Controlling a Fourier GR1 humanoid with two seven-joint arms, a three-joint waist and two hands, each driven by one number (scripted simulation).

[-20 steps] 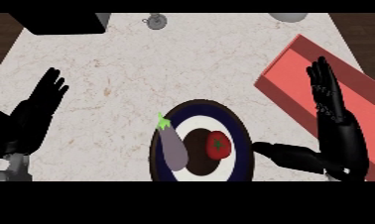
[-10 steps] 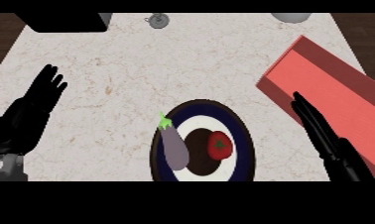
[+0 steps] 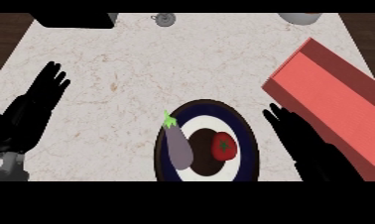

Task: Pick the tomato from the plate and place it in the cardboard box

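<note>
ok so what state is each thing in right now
tomato: on the plate, untouched
eggplant: lying on the plate, left of the tomato
plate: flat on the counter
cardboard box: at the right, no tomato in it
left hand: open, resting at the left
right hand: open, between plate and box, holding nothing

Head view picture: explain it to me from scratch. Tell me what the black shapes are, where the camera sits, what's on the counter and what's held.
The camera sits at the robot's head and looks steeply down at a marble counter. The two black shapes are its hands: the left hand at the left edge, the right hand between the plate and the red box. Both have straight fingers and hold nothing. On the plate lie a red tomato and a purple eggplant, side by side. The tomato is meant to go into the box; it is not yet picked up.
</note>
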